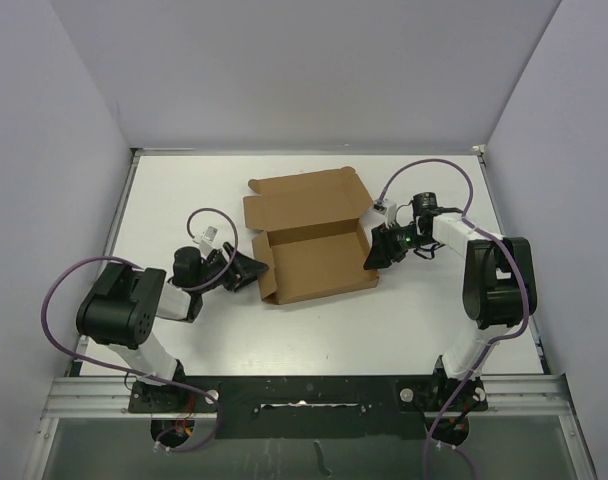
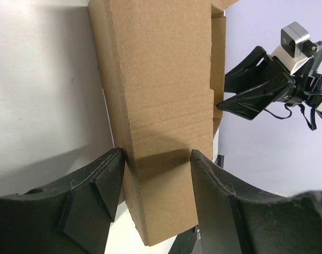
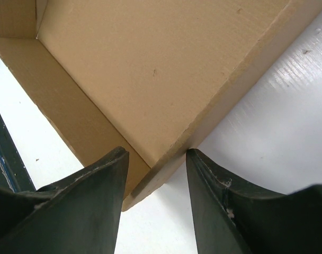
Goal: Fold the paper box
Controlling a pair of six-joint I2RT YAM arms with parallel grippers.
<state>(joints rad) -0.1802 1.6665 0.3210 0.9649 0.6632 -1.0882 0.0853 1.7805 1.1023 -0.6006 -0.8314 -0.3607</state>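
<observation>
Cardboard of the paper box (image 1: 319,262) is stretched lengthwise between the two grippers, one end wall straddled by the half-parted left gripper (image 1: 252,270), whether pinched cannot be told, the other by the parted right gripper (image 1: 376,250), nothing held.

The paper box (image 1: 319,262) blocks the centre; table (image 1: 314,340) before it seems passable.
</observation>
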